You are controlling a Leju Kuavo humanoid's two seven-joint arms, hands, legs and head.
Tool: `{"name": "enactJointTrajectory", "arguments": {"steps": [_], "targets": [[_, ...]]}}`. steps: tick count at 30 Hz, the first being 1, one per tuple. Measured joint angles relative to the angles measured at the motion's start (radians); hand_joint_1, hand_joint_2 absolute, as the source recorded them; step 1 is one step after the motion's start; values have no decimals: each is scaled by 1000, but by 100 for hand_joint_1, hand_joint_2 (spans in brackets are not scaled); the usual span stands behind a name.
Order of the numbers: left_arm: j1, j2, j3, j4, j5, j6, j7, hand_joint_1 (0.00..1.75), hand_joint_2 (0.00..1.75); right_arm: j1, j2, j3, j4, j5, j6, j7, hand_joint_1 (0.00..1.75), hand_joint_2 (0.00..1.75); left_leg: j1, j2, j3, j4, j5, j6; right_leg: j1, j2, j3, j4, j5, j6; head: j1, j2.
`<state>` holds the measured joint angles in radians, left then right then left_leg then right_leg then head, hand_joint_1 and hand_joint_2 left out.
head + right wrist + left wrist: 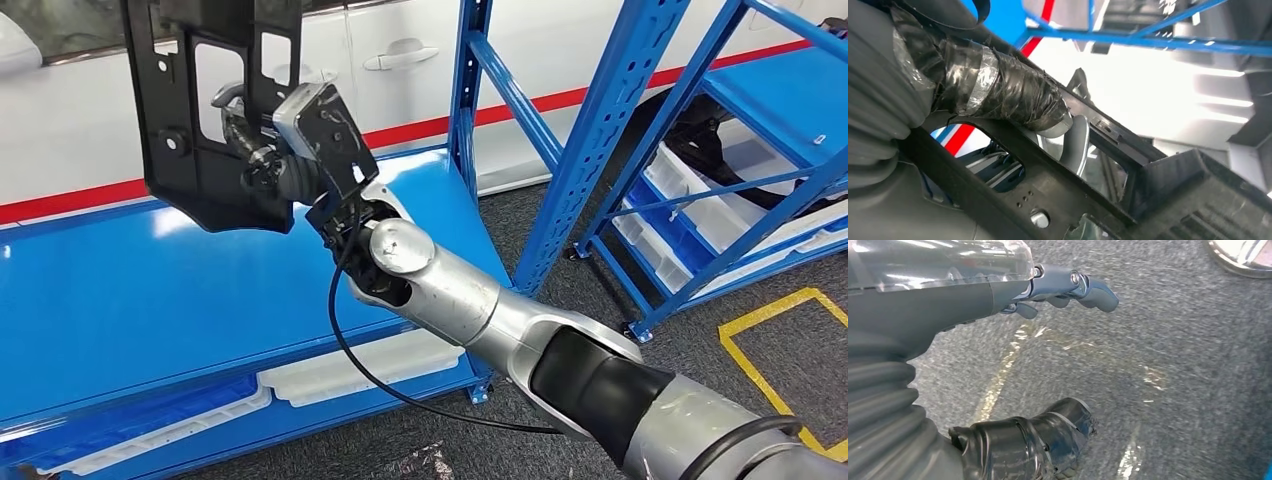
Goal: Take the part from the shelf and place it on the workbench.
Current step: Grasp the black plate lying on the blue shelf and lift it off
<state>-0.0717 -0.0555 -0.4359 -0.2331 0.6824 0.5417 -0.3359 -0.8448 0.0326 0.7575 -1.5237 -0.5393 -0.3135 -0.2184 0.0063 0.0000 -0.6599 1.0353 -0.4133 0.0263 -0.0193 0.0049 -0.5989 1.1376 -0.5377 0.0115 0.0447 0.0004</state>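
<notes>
A large black plastic part [205, 110] with cut-out windows hangs in the air above the blue surface [130, 290]. My right hand [262, 160] grips it from the right side, fingers through one of its openings. In the right wrist view the taped thumb [1008, 92] presses on a bar of the black part [1058, 195], with the hand's own grey fingertip behind it. My left hand [998, 355] hangs over grey carpet with its fingers [1073, 287] apart and nothing in it.
A blue steel upright [470, 80] stands just right of the held part. A second blue rack [700, 150] with white bins [720, 215] is at the right. A white car body lies behind. Yellow floor tape [790, 350] marks the carpet.
</notes>
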Motion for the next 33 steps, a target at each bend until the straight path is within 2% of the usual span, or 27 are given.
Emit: {"name": "enactJointTrajectory", "arguments": {"steps": [1, 2, 5, 6, 7, 8, 10, 11, 12, 13, 15, 16, 17, 18, 20, 21, 22, 23, 25, 26, 27, 28, 29, 30, 31, 32, 33], "targets": [[0, -1, 0, 0, 0, 2, 1, 0, 175, 0, -6, -4, -11, -15, 11, -5, 175, 175, -1, 0, -6, 6, 2, -4, 1, 1, 23, -40, 11, -2, 0, 0], [0, -1, 0, 0, 0, 4, 2, 0, 175, 0, -11, -9, -21, -28, 22, -10, 175, 175, -3, -2, -12, 11, 7, -9, 2, 2, 33, -62, 14, -5, 0, 0], [1, 0, 0, 1, 0, 9, 4, 0, 175, 0, -26, -20, -41, -53, 41, -19, 175, 175, -4, -5, -22, 14, 18, -25, 1, 3, 21, -65, 29, -22, 0, 0], [2, 0, 0, 2, 1, 10, 5, 0, 175, 0, -30, -21, -46, -58, 43, -20, 175, 175, -3, -5, -28, 25, 4, -30, 0, 2, 16, -66, 36, -30, -1, 0], [2, 0, 0, 3, 1, 10, 7, 0, 175, 0, -33, -22, -51, -62, 46, -20, 175, 175, 0, -4, -39, 56, -27, -35, -2, 1, 9, -68, 44, -37, -2, 0], [2, 1, 0, 3, 1, 11, 9, 0, 175, -1, -35, -24, -55, -65, 49, -20, 175, 175, 2, -3, -54, 105, -70, -40, -2, 0, 2, -68, 52, -42, -3, 0], [1, 0, 0, 3, 1, 10, 13, 0, 175, -1, -41, -27, -64, -70, 57, -16, 175, 175, 4, -3, -83, 226, -150, -47, 2, -1, -18, -68, 67, -49, -4, 0], [0, -1, 0, 3, 1, 10, 14, 0, 175, -1, -44, -27, -67, -70, 61, -13, 175, 175, 5, -3, -86, 265, -166, -47, 5, -2, -28, -68, 76, -50, -4, 0], [0, -1, 0, 3, 1, 10, 15, 0, 175, -1, -47, -27, -69, -70, 64, -9, 175, 175, 4, -3, -74, 275, -164, -45, 8, -2, -39, -68, 84, -51, -4, 0], [0, -1, 0, 3, 1, 9, 15, 0, 175, -1, -51, -27, -71, -69, 68, -5, 175, 175, 2, -3, -44, 251, -146, -39, 12, -2, -50, -68, 93, -52, -4, 0], [-3, 0, 0, 3, 2, 7, 15, 0, 175, -4, -58, -27, -78, -66, 73, 2, 175, 175, -7, -3, 50, 127, -112, -15, 18, -1, -68, -68, 109, -53, -4, 0], [-5, 1, 0, 3, 2, 6, 15, 0, 175, -7, -62, -28, -83, -66, 74, 4, 175, 175, -13, -3, 94, 61, -107, -4, 18, -2, -74, -69, 117, -51, -4, 0], [-7, 2, 0, 3, 2, 6, 15, 0, 175, -10, -66, -28, -87, -65, 75, 5, 175, 175, -19, -3, 122, 14, -107, 4, 15, -4, -78, -72, 125, -47, -3, 0], [-9, 3, 0, 3, 3, 5, 15, 0, 175, -13, -70, -28, -90, -65, 75, 5, 175, 175, -24, -3, 132, -13, -108, 10, 11, -6, -79, -78, 135, -42, -4, 0], [-10, 3, 0, 3, 4, 3, 15, 0, 175, -14, -78, -29, -93, -64, 76, 6, 175, 175, -28, -4, 133, -42, -80, 19, 6, -8, -80, -94, 153, -30, -4, 0], [-10, 2, 0, 3, 5, 1, 15, 0, 175, -12, -82, -29, -93, -64, 76, 6, 175, 175, -26, -1, 134, -61, -62, 23, 7, -8, -82, -96, 147, -25, -4, 0], [-10, 2, 0, 3, 6, 0, 16, 0, 175, -12, -87, -29, -94, -62, 75, 7, 175, 175, -21, 3, 132, -78, -43, 26, 8, -6, -88, -81, 122, -20, -3, 0], [-9, 1, 0, 3, 8, -2, 17, 0, 175, -11, -92, -29, -95, -60, 74, 8, 175, 175, -16, 6, 128, -91, -25, 27, 8, -5, -99, -44, 79, -16, -3, 0], [-9, 1, 0, 3, 11, -6, 18, 0, 175, -11, -100, -30, -96, -54, 72, 11, 175, 175, -13, 10, 104, -93, -3, 27, 3, -5, -125, 74, -13, -6, -2, 0], [-9, 0, 0, 3, 11, -6, 19, 0, 175, -9, -104, -30, -96, -51, 72, 13, 175, 175, -10, 10, 90, -89, 5, 24, -2, -5, -130, 125, -33, 1, -2, 0], [-10, -1, 0, 3, 12, -7, 19, 0, 175, -8, -107, -30, -96, -49, 71, 15, 175, 175, -6, 10, 75, -83, 12, 20, -7, -5, -124, 151, -31, 8, -2, 0], [-10, -2, 0, 3, 12, -7, 19, 0, 175, -7, -109, -30, -96, -48, 71, 17, 175, 175, -1, 11, 57, -73, 19, 14, -13, -6, -102, 143, -12, 17, -2, 0], [-10, -4, 0, 3, 13, -7, 19, 0, 175, -7, -111, -30, -97, -48, 71, 18, 175, 175, 6, 11, 38, -59, 23, 6, -20, -6, -65, 103, 12, 27, -2, 0], [-10, -4, 0, 3, 13, -7, 19, 0, 175, -8, -113, -30, -97, -48, 71, 18, 175, 175, 11, 11, 18, -42, 25, -1, -27, -6, -22, 45, 23, 39, -1, 0], [-10, -4, 0, 3, 13, -7, 18, 0, 175, -9, -114, -30, -99, -47, 71, 19, 175, 175, 14, 10, -2, -21, 26, -9, -30, -4, 13, -5, 24, 43, 0, 0], [-10, -3, 0, 3, 13, -8, 18, 0, 175, -9, -115, -30, -100, -47, 71, 20, 175, 175, 14, 8, -17, -3, 27, -17, -32, -1, 33, -39, 16, 43, 1, 0], [-9, -3, 0, 3, 13, -9, 18, 0, 175, -9, -116, -30, -102, -46, 71, 21, 175, 175, 13, 6, -29, 10, 29, -23, -31, 3, 37, -50, 6, 35, 1, 0]]}}
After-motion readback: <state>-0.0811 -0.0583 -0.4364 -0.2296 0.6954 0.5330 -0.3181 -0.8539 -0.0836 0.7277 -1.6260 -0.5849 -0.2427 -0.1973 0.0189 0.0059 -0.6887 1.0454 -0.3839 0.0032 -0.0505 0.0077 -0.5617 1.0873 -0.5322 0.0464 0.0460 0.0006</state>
